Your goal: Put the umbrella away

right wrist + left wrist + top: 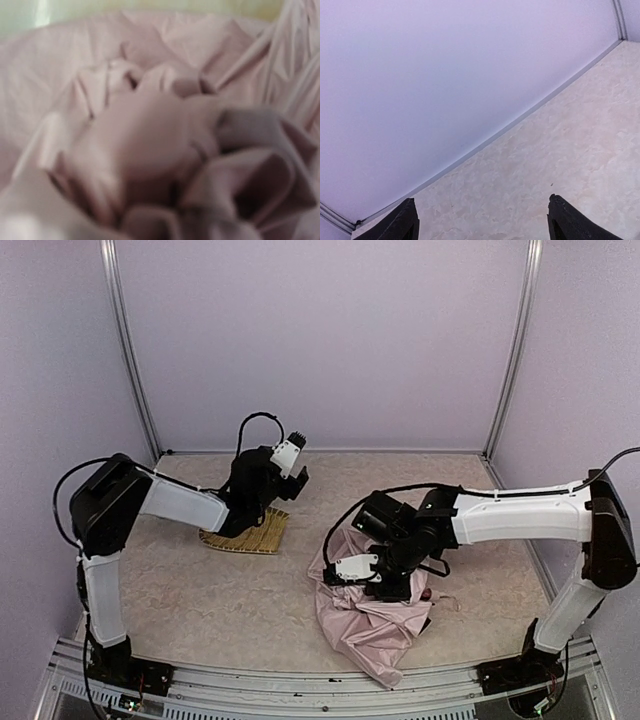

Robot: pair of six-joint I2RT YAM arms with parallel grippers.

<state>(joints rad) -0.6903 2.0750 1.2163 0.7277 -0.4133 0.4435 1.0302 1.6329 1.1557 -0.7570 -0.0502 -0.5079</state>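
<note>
The umbrella (368, 632) lies collapsed, a crumpled pink heap right of the tabletop's centre. Its long axis runs from mid-table to the near edge, where a fabric tip points. The right gripper (396, 581) is sunk in its folds; whether it grips cannot be told. The left gripper (482, 226) has its fingers apart, empty, by the tray (262, 538).

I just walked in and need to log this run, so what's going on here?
Two robot arms are dealing with a pale pink umbrella, which lies in a crumpled heap on the table near the front edge. The right gripper is down in its fabric; whether it has a grip on it cannot be told. The left gripper is open and empty, held above a woven tray at the back left, well apart from the umbrella. Nothing is put away yet.
</note>
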